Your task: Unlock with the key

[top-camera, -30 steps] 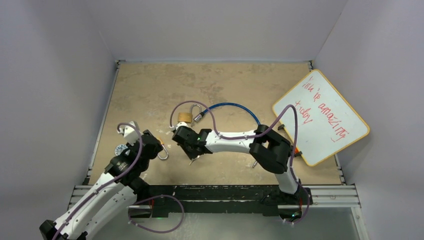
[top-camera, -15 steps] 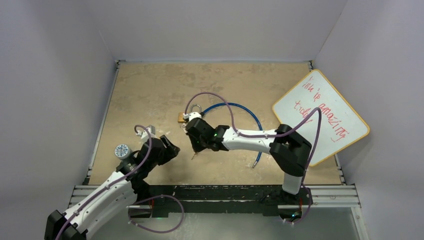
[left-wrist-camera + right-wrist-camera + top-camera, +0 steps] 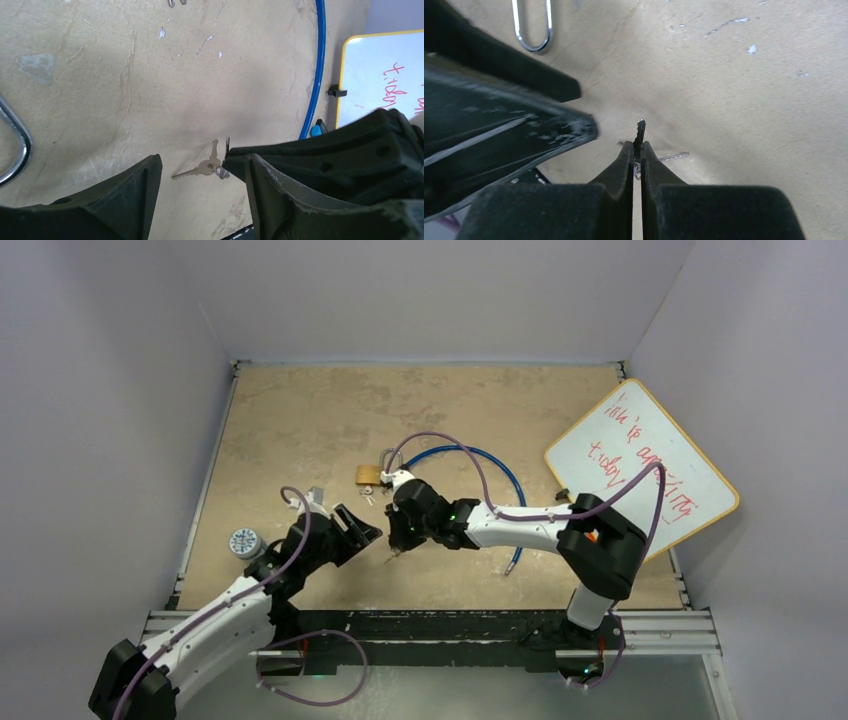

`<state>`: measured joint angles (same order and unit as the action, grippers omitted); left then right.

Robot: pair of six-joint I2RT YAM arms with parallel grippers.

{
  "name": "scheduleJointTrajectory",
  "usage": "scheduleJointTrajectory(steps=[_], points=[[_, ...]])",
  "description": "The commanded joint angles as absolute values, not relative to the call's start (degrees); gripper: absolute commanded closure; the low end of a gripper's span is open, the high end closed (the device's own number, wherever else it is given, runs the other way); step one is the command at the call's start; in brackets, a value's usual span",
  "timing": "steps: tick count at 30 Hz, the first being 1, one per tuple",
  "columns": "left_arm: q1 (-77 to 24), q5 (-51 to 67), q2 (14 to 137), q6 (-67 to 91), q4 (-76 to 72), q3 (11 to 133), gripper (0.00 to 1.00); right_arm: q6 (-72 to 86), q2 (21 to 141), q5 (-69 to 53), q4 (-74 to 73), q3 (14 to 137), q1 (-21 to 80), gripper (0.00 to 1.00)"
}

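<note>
"Key (image 3: 640, 131): where was it?"

"Clamped in my right gripper (image 3: 636, 152), near the middle of the overhead frame. Those jaws were pressed together on its head, and the toothed blade poked out past the tips. Two more keys (image 3: 200, 169) dangled from the same ring. I couldn't tell whether they brushed the tan table (image 3: 300, 420)."

"And your other arm?"

"My left gripper (image 3: 362, 523) sat just left of the right one, with its jaws spread wide. Its tips were near my right fingertips but apart from them. In its wrist view the dangling keys showed in the gap, low in the frame."

"The padlock (image 3: 367, 475)?"

"It lay on the table just up and left of my right gripper. It had a brass body and was near one end of the blue cable (image 3: 490, 455), which arched off to the right. The key had not reached it."

"Anything else about?"

"A whiteboard (image 3: 640, 475) with red writing stood at the right edge. A small round dial (image 3: 243, 541) was at lower left, beside my left arm. A silver loop (image 3: 531, 25) lay at the upper left of the right wrist view."
</note>
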<state>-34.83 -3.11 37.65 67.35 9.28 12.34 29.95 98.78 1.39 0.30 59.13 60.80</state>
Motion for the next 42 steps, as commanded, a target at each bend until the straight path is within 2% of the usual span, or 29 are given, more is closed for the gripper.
scheduleJointTrajectory(steps=[1, 7, 17, 21, 25, 29, 32, 42], points=[[-33.74, 2.3, 43.94, 70.04, -0.03, 12.39, 0.38, 28.06, 95.74, -2.93, 6.65, 57.48, 60.8, 1.0], [-33.48, 7.44, 51.04, 69.97, -8.62, 12.65, 0.47, 27.34, 96.27, -4.61, 7.99, 56.99, 60.8, 1.0], [-33.24, 8.34, 52.84, 70.43, -9.23, 11.95, 0.63, 27.38, 96.66, -5.14, 8.92, 56.95, 60.82, 1.0], [-33.15, 9.07, 53.58, 71.61, -6.42, 12.48, 0.66, 27.87, 96.74, -4.5, 9.09, 57.11, 60.72, 1.0], [-33.19, 4.49, 52.58, 70.52, 0.74, 13.18, 0.63, 27.64, 98.1, -3.04, 6.97, 58.64, 60.78, 1.0], [-33.14, -2.79, 49.58, 68.97, 9.96, 15.24, 0.63, 26.97, 100.64, -0.27, 1.68, 62.58, 61.9, 0.79], [-33.07, -8.16, 46.86, 68.07, 16.09, 17.18, 0.62, 26.55, 103.18, -0.18, -2.37, 65.12, 63.23, 0.67], [-33.06, -14.75, 42.06, 68.42, 24.92, 19.01, 0.62, 24.47, 110.49, 0.31, -11.76, 73.01, 65.91, 0.6]])
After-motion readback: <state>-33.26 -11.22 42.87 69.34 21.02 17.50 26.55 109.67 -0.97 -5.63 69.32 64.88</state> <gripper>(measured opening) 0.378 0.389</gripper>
